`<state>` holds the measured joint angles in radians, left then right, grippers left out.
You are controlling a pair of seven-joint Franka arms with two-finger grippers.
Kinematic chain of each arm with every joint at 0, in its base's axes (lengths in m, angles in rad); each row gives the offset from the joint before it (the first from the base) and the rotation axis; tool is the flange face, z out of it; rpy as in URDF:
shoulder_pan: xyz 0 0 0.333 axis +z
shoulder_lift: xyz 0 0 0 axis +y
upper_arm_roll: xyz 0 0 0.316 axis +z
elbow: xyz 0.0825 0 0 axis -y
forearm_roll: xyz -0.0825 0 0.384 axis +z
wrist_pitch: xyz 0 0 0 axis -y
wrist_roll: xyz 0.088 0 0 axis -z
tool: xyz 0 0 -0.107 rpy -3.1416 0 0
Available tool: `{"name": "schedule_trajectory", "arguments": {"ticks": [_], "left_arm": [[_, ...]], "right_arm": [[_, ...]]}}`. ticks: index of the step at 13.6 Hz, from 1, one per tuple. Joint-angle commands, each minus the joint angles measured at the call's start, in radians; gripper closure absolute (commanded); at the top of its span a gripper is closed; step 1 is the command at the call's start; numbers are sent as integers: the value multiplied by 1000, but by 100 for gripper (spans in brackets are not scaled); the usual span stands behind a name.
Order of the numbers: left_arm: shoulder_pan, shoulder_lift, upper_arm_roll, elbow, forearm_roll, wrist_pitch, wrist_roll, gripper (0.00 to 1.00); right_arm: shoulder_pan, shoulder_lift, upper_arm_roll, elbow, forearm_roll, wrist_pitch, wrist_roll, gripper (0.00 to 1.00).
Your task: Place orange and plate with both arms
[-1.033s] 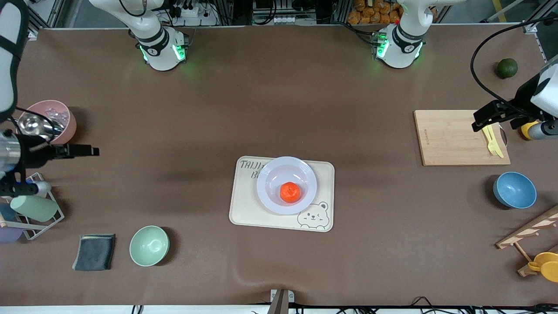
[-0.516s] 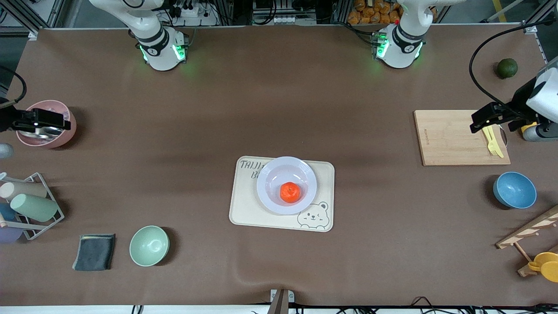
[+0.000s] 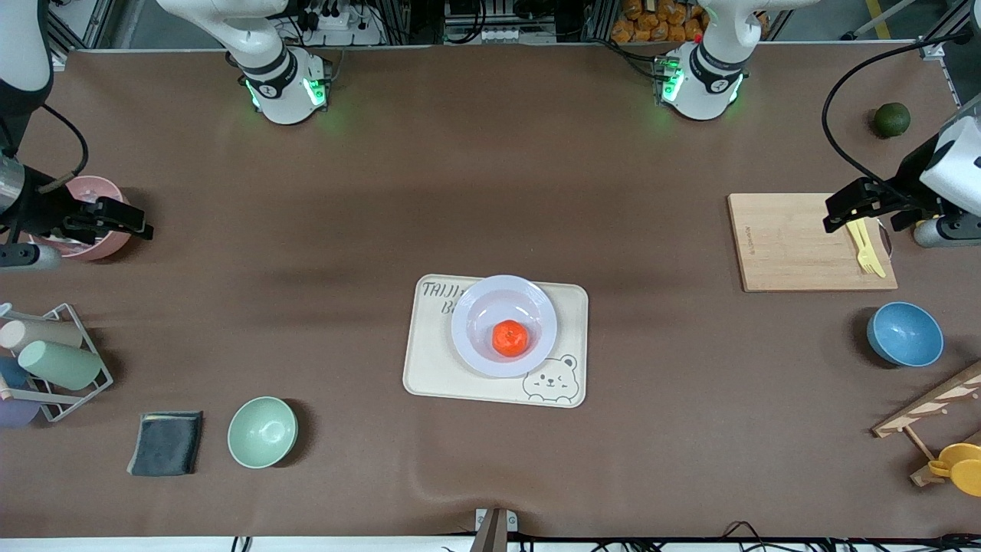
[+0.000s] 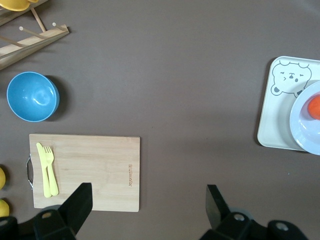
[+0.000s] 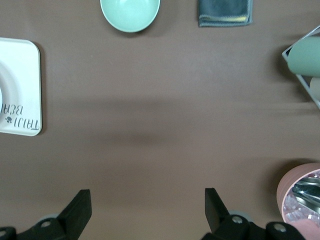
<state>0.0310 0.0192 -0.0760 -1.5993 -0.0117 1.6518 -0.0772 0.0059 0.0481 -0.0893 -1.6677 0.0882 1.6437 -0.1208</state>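
The orange (image 3: 510,338) sits in the middle of the lavender-white plate (image 3: 469,318), which rests on the cream bear tray (image 3: 429,372) at the table's centre. My left gripper (image 3: 841,208) is open and empty, up over the wooden cutting board (image 3: 789,241) at the left arm's end. In the left wrist view its own gripper (image 4: 148,201) shows wide open, with the plate (image 4: 306,131) and orange (image 4: 315,107) at the frame's edge. My right gripper (image 3: 126,220) is open and empty over the pink cup (image 3: 98,244); it also shows open in the right wrist view (image 5: 147,206).
A yellow fork (image 3: 866,249) lies on the board. A blue bowl (image 3: 904,334), a dark green fruit (image 3: 892,119) and a wooden rack (image 3: 931,410) are at the left arm's end. A green bowl (image 3: 262,432), grey cloth (image 3: 165,443) and cup rack (image 3: 54,364) are at the right arm's end.
My right gripper has swung away from the cup rack to over the pink cup. My left gripper has barely shifted over the board. The orange and plate have not moved.
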Motion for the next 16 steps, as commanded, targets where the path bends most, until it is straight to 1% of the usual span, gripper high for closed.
{"name": "schedule_trajectory", "arguments": {"ticks": [1, 3, 9, 10, 12, 16], "left_arm": [[17, -31, 1, -2, -27, 6, 24, 0], [17, -44, -1, -8, -27, 6, 25, 0], [23, -51, -1, -8, -27, -39, 36, 0], [24, -50, 1, -1, -21, -43, 37, 0], [21, -35, 1, 62, -7, -64, 30, 0], [23, -30, 4, 70, 6, -73, 30, 0]], "right_arm": [[-4, -30, 0, 15, -34, 19, -7, 0], [-9, -20, -1, 63, -73, 15, -7, 0], [-38, -19, -1, 65, -71, 15, -42, 0], [-31, -19, 0, 68, -73, 15, -31, 0], [-37, -19, -1, 79, -74, 16, -34, 0], [-37, -19, -1, 85, -74, 24, -28, 0]]}}
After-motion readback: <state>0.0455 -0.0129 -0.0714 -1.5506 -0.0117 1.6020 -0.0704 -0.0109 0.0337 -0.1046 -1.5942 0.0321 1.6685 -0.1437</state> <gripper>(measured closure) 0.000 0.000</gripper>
